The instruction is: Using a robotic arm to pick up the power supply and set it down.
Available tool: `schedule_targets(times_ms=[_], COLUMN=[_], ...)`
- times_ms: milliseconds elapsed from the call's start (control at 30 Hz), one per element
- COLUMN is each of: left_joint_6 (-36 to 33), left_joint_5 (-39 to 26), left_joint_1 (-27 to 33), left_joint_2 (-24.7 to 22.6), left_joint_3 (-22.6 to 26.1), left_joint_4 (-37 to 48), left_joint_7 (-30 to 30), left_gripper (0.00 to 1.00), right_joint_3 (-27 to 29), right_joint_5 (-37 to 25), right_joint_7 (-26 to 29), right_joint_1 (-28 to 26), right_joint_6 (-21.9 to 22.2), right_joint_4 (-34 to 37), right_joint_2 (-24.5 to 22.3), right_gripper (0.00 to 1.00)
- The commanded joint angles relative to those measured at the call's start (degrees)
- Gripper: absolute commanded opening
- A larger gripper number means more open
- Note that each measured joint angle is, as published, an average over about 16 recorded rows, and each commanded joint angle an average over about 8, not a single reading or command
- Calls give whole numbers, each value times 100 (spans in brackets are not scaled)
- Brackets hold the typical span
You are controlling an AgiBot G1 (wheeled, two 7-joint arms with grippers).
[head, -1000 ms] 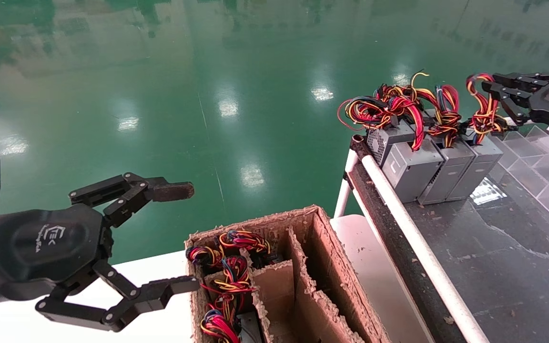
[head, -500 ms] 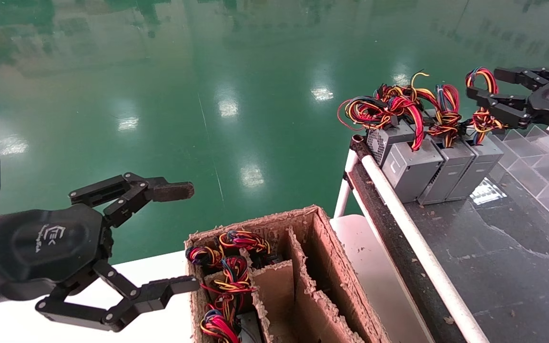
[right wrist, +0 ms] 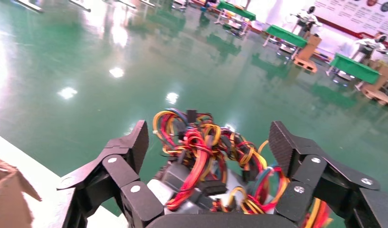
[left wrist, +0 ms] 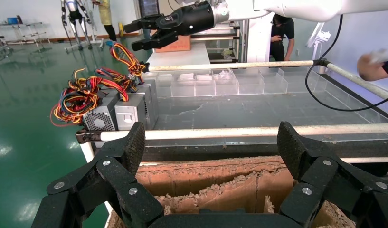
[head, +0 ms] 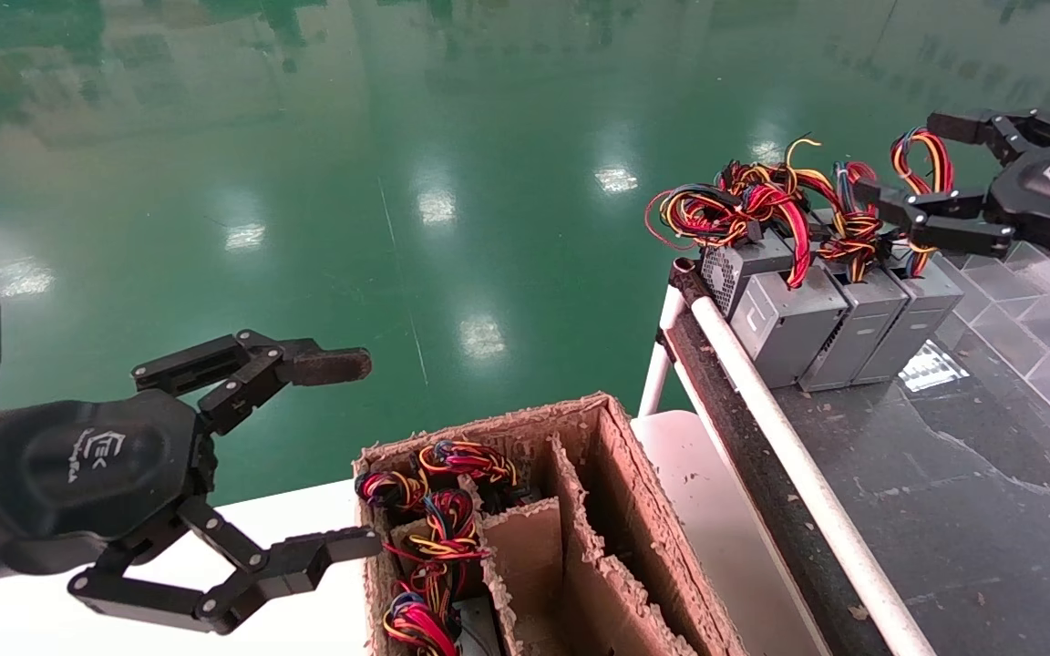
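Cardboard of the compartmented box (head: 525, 510) lies nearest, with the idle left end effector (head: 343, 456) parked wide beside it. Farther off, on the dark tabletop (head: 944, 474), four grey units stand in a row against the white rail (head: 789, 456). The right end effector (head: 908, 169) is held spread wide, level, above the power supply (head: 912, 323) at the row's far end, its wire loop (head: 921, 169) between the fingers. Should only wires be clamped, the unit could swing, slip free, or drag its neighbours along.

We can only partly see the power supply (right wrist: 201, 183) body between our right gripper (right wrist: 208, 142) jaws, its wire bundle covers the rest. Our right arm's cut off past the wrist.
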State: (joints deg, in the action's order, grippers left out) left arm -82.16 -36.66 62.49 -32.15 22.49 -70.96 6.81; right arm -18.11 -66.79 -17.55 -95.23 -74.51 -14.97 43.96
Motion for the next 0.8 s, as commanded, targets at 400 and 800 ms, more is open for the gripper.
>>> schedule_targets(times_ms=[400, 800], left_joint_6=[0, 0], left_joint_5=[0, 0], left_joint_1=[0, 0], left_joint_2=[0, 0], left_joint_3=[0, 0], left_joint_4=[0, 0], left_joint_7=[0, 0], left_gripper=[100, 100], right_joint_3=[56, 100], right_joint_5=[666, 1196], right_joint_7=[756, 1358], right_joint_1=[899, 1616], right_joint_6=[-299, -537], right_joint_4=[-1565, -2812], right_joint_2=[-239, -429], right_gripper=[100, 100])
